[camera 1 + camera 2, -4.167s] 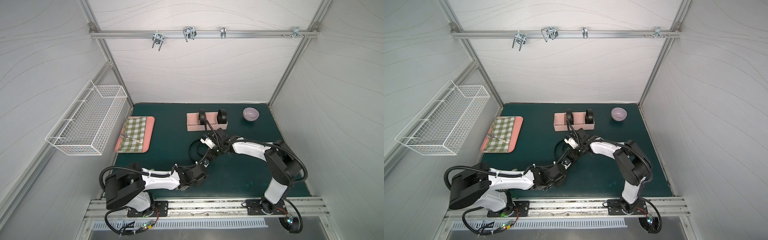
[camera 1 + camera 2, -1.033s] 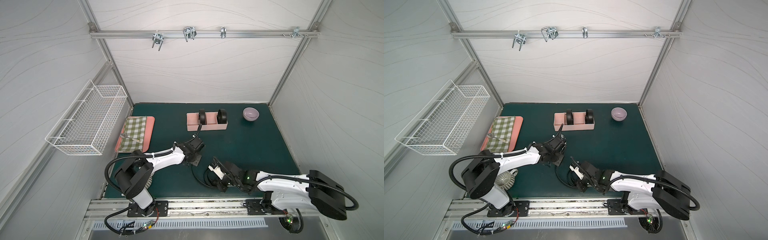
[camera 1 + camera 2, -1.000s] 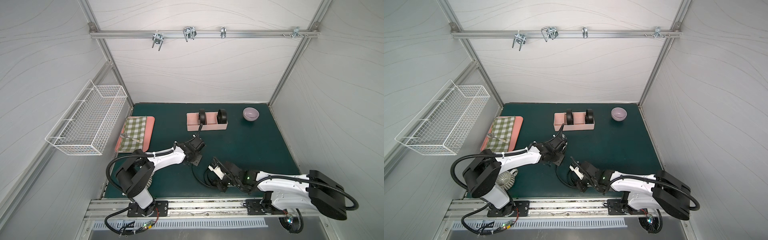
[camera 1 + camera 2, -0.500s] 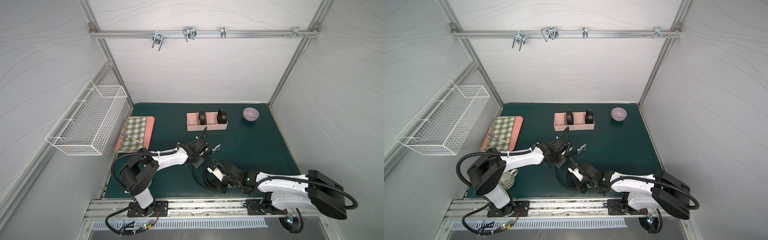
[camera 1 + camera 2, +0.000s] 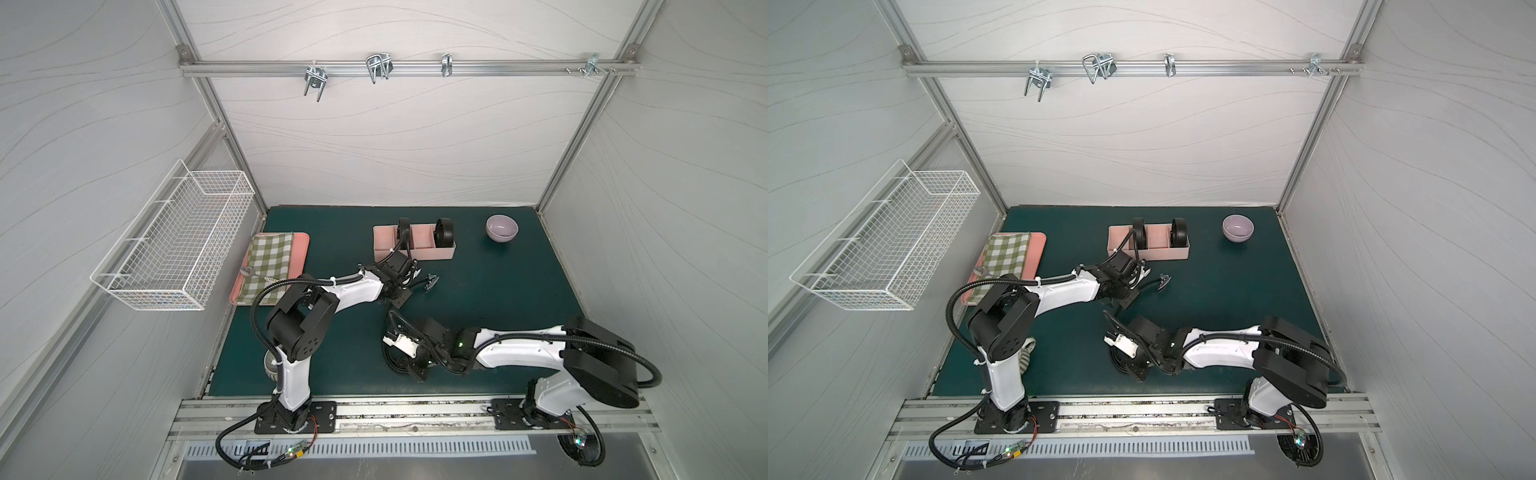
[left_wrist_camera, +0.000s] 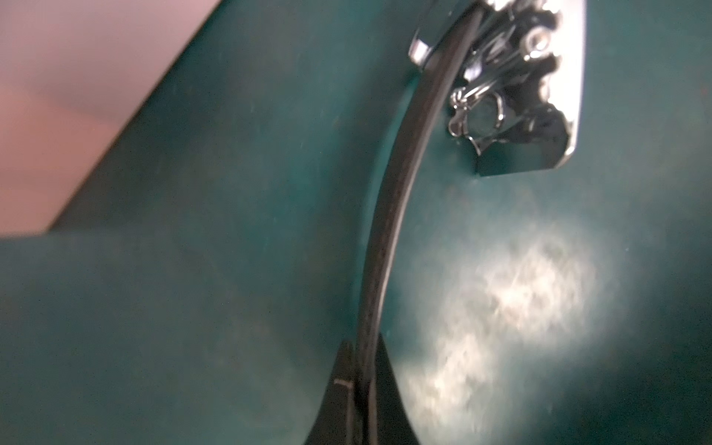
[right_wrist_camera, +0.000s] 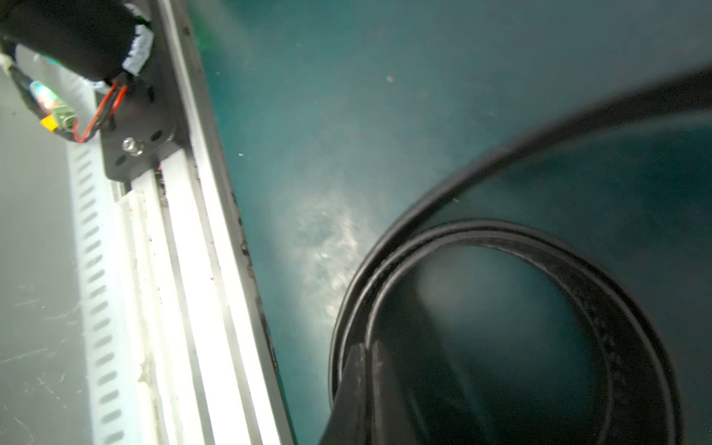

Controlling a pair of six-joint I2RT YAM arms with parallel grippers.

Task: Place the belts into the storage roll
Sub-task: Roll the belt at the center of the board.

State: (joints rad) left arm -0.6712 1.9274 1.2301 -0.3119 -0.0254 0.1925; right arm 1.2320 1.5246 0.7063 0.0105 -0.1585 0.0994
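Green mat (image 5: 498, 299): left gripper (image 6: 362, 346), right gripper (image 7: 368, 348) are both clamping loose belt (image 6: 387, 231) mid-coil; likely needing tighter winding before storage roll (image 5: 436, 252).

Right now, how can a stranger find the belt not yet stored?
Find the green mat, then the pink storage roll at its back. Two belts stand in it as tight coils; the third belt curves loose in front, ending in a shiny buckle.
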